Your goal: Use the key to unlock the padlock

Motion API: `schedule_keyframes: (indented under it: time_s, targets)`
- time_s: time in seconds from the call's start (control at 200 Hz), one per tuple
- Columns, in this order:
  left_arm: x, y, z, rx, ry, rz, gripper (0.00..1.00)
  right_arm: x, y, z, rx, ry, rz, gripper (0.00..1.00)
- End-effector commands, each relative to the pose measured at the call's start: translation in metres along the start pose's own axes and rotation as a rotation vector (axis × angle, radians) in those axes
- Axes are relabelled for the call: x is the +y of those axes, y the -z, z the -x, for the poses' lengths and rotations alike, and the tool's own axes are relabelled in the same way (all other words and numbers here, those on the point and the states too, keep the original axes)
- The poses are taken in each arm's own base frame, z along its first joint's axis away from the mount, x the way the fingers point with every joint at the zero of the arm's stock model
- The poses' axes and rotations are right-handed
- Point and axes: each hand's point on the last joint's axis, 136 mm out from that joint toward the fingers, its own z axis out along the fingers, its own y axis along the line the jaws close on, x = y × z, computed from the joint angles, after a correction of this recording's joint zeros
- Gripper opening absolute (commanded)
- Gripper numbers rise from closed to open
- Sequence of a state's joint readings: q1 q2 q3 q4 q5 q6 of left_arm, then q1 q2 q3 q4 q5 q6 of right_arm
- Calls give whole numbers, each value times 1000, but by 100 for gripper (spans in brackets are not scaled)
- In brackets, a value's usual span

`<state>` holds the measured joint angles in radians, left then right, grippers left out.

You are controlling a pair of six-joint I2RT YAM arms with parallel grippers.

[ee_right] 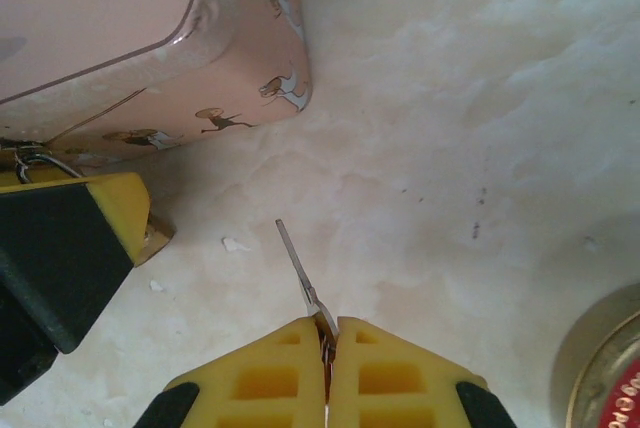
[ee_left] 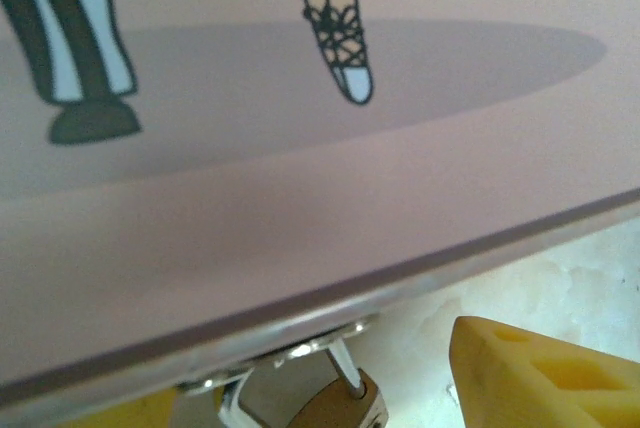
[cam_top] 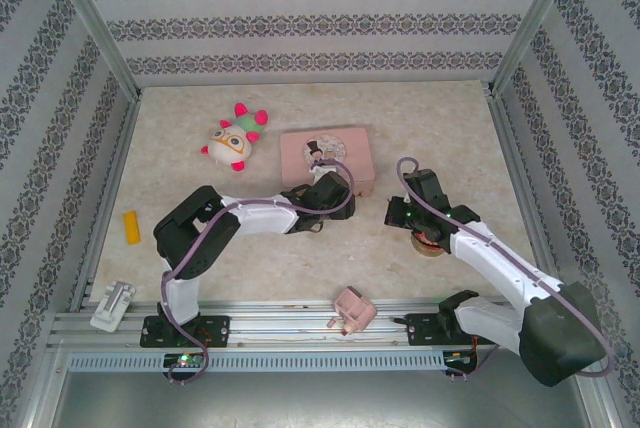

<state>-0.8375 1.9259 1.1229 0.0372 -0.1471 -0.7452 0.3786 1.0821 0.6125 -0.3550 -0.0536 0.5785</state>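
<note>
- My right claw (ee_right: 328, 326) is pinching the key (ee_right: 298, 266) tight, with the blade pointing out over the bare surface (ee_right: 450, 148).
- To its left, my left claw (ee_left: 310, 393) is straddling the padlock (ee_left: 338, 406) with jaws standing apart; I cannot tell whether they are gripping it.
- The padlock is sitting at the pink tin's (ee_left: 300, 208) near edge, its shackle running up to the tin's metal clasp (ee_left: 320, 346).

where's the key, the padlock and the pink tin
key (ee_right: 296, 264), right wrist view, middle of its thin blade
padlock (ee_left: 345, 413), left wrist view, brass body below the shackle
pink tin (ee_right: 110, 18), right wrist view, flat of the lid
</note>
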Motion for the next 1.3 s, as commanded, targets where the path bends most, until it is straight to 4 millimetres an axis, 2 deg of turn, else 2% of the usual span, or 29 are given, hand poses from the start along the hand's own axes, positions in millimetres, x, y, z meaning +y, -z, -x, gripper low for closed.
schedule_keyframes:
  time_s: [0.0, 0.26, 0.36, 0.555, 0.66, 0.83, 1.149, 1.294]
  targets:
    - [14, -2, 10, -22, -13, 78, 72, -1, 2, 0, -11, -36, 35, 0]
    - [33, 0, -6, 34, -30, 151, 66, -6, 0, -2, -1, -59, 37, 0]
    - [40, 2, -16, 67, -24, 158, 58, -5, -2, -3, 1, -67, 42, 0]
    - [44, 15, -28, 100, -12, 142, 56, -3, -4, -1, -2, -75, 54, 0]
    - [44, 17, -26, 93, -24, 137, 59, -3, -4, 1, -8, -76, 50, 0]
    - [36, 10, -22, 86, -31, 116, 62, -1, -4, 2, -10, -72, 59, 0]
    - [34, -1, -7, 52, -118, 166, 60, 1, -1, 4, -21, -73, 68, 0]
    - [34, -5, -7, 62, -138, 184, 58, 2, -3, 5, -15, -71, 70, 0]
